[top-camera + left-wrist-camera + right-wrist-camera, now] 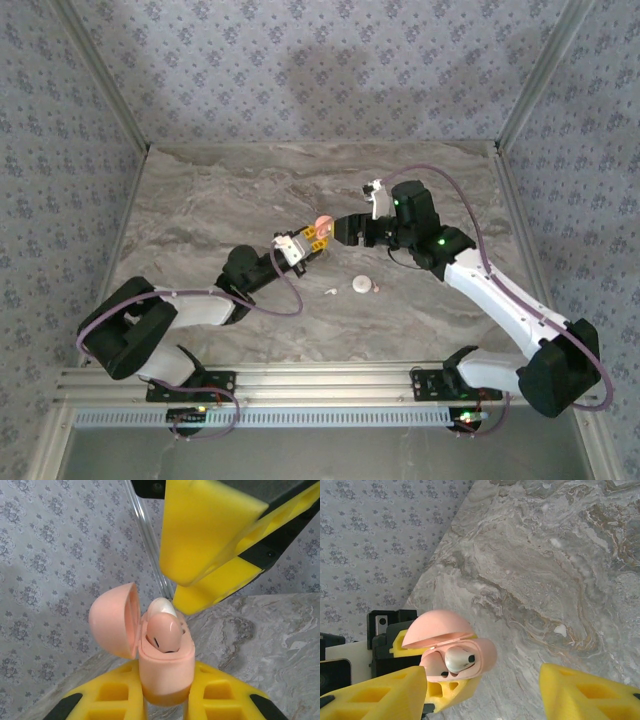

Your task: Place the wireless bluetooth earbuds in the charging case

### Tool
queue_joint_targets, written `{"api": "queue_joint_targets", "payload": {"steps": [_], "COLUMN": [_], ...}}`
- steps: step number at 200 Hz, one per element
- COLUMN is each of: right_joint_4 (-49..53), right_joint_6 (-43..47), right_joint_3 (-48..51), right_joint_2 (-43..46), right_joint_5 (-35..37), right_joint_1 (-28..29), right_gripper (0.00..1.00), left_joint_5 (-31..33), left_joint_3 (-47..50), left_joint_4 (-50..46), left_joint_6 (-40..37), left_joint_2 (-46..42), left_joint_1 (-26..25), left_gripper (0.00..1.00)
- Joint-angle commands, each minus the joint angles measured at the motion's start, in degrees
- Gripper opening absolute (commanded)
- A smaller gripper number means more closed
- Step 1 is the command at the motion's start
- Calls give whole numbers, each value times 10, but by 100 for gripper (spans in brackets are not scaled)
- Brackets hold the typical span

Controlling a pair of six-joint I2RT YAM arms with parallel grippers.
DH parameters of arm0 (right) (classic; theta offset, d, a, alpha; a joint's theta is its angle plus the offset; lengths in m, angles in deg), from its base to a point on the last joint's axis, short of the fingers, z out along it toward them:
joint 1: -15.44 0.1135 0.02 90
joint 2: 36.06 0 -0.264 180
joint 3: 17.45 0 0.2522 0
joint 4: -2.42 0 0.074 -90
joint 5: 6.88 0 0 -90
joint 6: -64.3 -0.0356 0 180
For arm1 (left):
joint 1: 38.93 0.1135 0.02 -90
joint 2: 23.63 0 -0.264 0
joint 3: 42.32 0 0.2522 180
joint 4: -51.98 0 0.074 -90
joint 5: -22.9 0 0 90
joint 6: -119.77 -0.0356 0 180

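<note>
The pink charging case (322, 224) is held above the table with its lid swung open. My left gripper (303, 243) is shut on its lower body, and the yellow fingers (107, 700) press both sides of the case (165, 665). A white earbud (459, 659) sits in one well. A second, pink-tinted earbud (162, 632) shows beside the white one (164, 607). My right gripper (347, 228) hovers just right of the case, open with nothing in its grip (380, 695). Another tiny white earbud (330, 291) lies on the table below the case.
A round white disc (360, 286) lies on the marble table (200, 200), with a small pink bit (376, 288) touching its right side. Patterned walls enclose the table on the left, back and right.
</note>
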Motion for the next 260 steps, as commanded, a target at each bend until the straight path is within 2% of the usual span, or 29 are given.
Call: {"api": "queue_joint_targets", "payload": {"steps": [1, 70, 130, 171, 217, 250, 260], "right_joint_4": [9, 11, -39, -25, -11, 58, 87], "right_joint_6": [12, 9, 102, 287, 508, 693, 746], "right_joint_3": [-17, 1, 55, 52, 63, 69, 63], "right_joint_2": [-9, -13, 44, 74, 106, 113, 110], "right_joint_5": [-10, -13, -15, -62, -139, -195, -201], "right_joint_1": [-7, -22, -59, -91, -119, -120, -118], "right_gripper": [62, 62, 65, 68, 71, 82, 82], "left_joint_5": [-17, -43, -74, -118, -149, -174, -177], "left_joint_3": [-17, -9, -17, -41, -51, -65, -62], "left_joint_4": [9, -7, -60, -128, -157, -197, -193], "left_joint_6": [1, 8, -2, -27, -37, -55, -56], "left_joint_2": [-16, -34, -42, -35, -28, -31, -31], "left_joint_1": [-2, -3, -3, -2, -2, -2, -2], "left_gripper": [11, 11, 11, 11, 11, 11, 11]}}
